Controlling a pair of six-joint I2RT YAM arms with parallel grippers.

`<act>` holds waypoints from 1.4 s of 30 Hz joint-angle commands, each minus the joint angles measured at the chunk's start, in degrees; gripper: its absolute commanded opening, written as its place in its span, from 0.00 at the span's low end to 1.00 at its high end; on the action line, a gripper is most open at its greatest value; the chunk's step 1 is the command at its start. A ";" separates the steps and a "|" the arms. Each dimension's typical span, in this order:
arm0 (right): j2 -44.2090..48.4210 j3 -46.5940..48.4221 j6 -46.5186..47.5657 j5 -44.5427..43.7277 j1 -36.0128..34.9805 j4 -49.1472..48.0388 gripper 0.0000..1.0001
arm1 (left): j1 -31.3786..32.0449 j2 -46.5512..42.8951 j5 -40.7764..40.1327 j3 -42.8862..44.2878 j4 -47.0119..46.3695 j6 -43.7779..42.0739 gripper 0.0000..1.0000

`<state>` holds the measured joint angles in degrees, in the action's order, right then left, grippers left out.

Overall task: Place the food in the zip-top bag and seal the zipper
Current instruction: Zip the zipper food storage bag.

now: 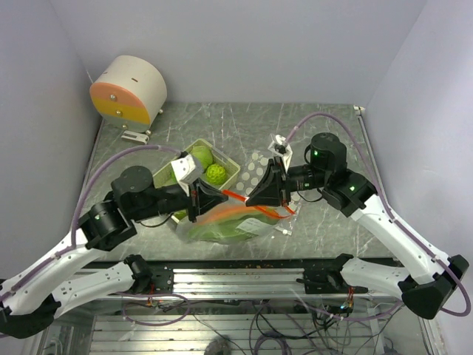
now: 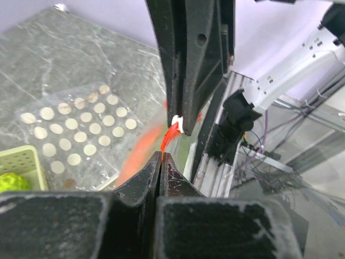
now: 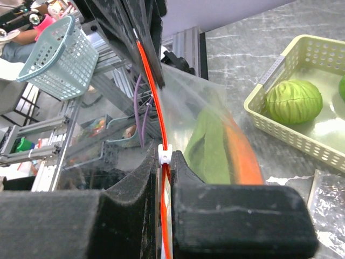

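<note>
Left gripper [image 2: 160, 156] and right gripper [image 3: 164, 156] pinched the clear zip-top bag's [image 1: 236, 225] orange zipper [image 3: 153, 97]; orange toy carrot [image 3: 242, 156] bagged, a bumpy green ball [image 1: 215, 174] lay in the pale-green basket [image 3: 280, 127].

carrot [image 3: 242, 156] blurred inside bag [image 3: 188, 91], its leaves [image 3: 207, 145] a green smear; basket [image 3: 291, 137] cut off at right edge

Robotics lab: aluminium rail frame [image 1: 244, 277], loose cables [image 1: 260, 322], white enclosure walls [image 1: 244, 44].

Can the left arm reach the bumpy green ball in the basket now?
Probably not yet. The left gripper is shut on the bag's red zipper strip, so it must let go first. The bumpy green ball lies uncovered in the basket close by.
</note>
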<state>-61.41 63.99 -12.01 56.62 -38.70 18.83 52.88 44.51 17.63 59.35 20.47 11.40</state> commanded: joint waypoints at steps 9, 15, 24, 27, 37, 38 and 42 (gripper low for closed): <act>4.47 -0.53 2.08 -3.26 0.20 4.22 0.00 | -0.06 -11.42 -21.84 10.26 3.63 -1.61 0.07; 4.98 -0.62 1.99 -4.12 0.22 4.62 0.00 | -0.11 -13.91 -24.58 11.46 5.00 -2.21 0.07; 5.23 -0.79 2.34 -5.91 0.23 5.86 0.00 | -0.08 -16.44 -27.51 11.92 5.84 -3.08 0.07; 5.05 -0.43 2.91 -7.64 0.27 6.97 0.00 | -0.06 -16.50 -28.09 12.23 6.65 -3.26 0.07; 4.61 0.71 3.48 -12.81 0.16 8.04 0.00 | -0.06 -17.03 -27.89 11.81 7.19 -3.70 0.07; 4.39 0.86 3.44 -13.50 0.22 8.15 0.01 | -0.08 -17.14 -27.99 11.71 7.16 -3.62 0.07; 4.43 1.20 1.87 -15.11 0.21 5.52 0.25 | -0.10 -17.33 -28.38 11.24 7.04 -3.49 0.07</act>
<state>-57.25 63.96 -9.37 44.88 -38.68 24.75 52.99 28.73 -7.92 68.90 31.33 8.80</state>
